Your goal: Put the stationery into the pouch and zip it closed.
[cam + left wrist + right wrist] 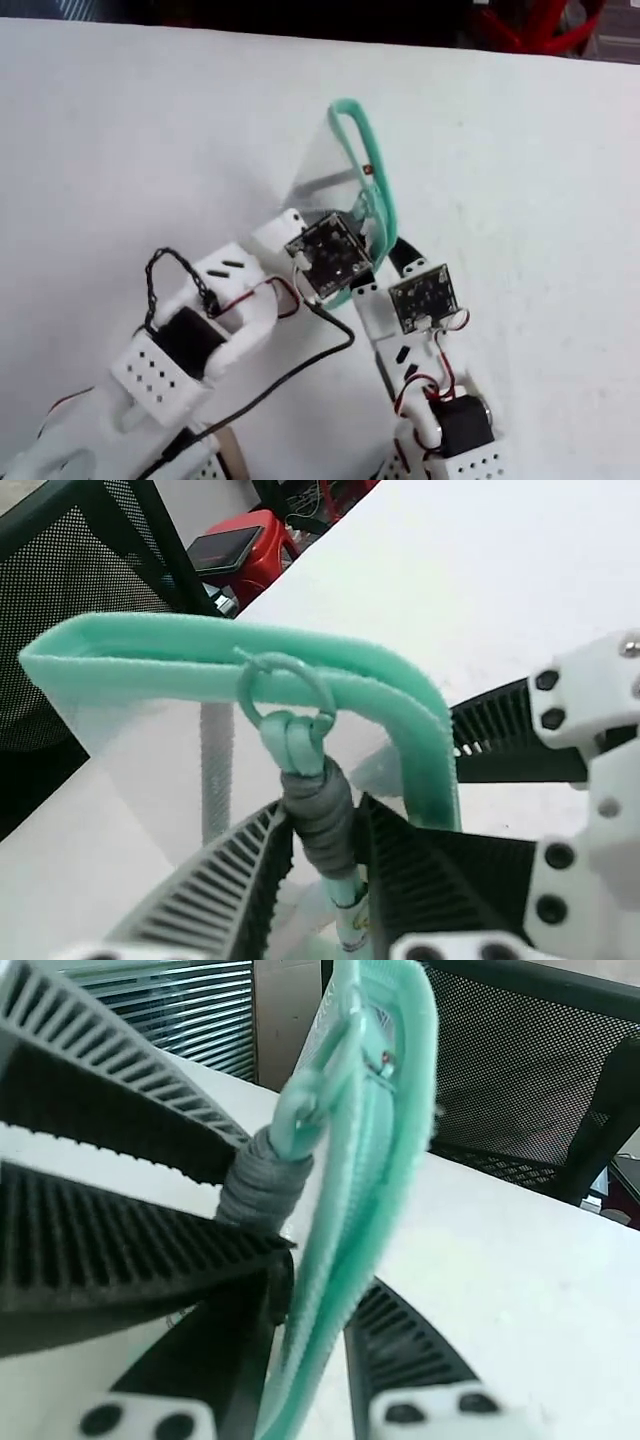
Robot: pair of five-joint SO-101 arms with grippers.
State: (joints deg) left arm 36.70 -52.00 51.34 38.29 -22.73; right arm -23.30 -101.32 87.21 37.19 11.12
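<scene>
**Two pincers on the zip end of the pouch**

Left pincer is clenched on the grey-wrapped zip pull. Just beside it, right pincer is open around the green rim of the pouch. The pouch is held on edge over the counter, its long axis running away from both arms.

The white surface stretches wide and bare. Near its middle a clear pouch with a mint-green zipper band is held on edge above it.
</scene>
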